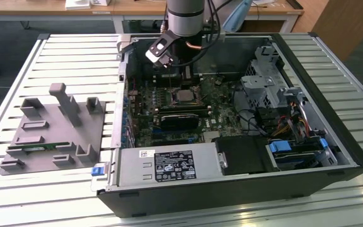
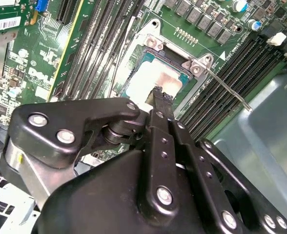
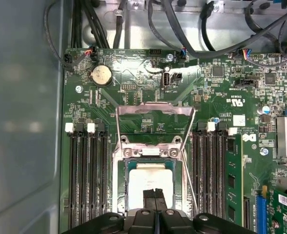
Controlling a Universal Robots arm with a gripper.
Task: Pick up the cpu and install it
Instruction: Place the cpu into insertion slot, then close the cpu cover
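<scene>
"Where is the cpu (image 3: 151, 179)?"

"It lies flat in the socket (image 3: 118, 175) on the green board (image 3: 133, 83) — inside the open computer case (image 1: 232, 189)."

"And the claw?"

"The gripper (image 3: 155, 196) is right over the cpu. Its fingers (image 3: 149, 199) are pressed together, nothing between them — touching the shiny top or just above, I cannot tell."

"Is the metal frame (image 3: 153, 108) down?"

"No, it stands up."

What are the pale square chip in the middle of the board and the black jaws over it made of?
The cpu seems topped with metal: a flat silver-grey plate with a dull sheen. The jaws of the gripper look matt black, either coated metal or hard plastic; I cannot tell which. Bright screw heads stud it.
</scene>
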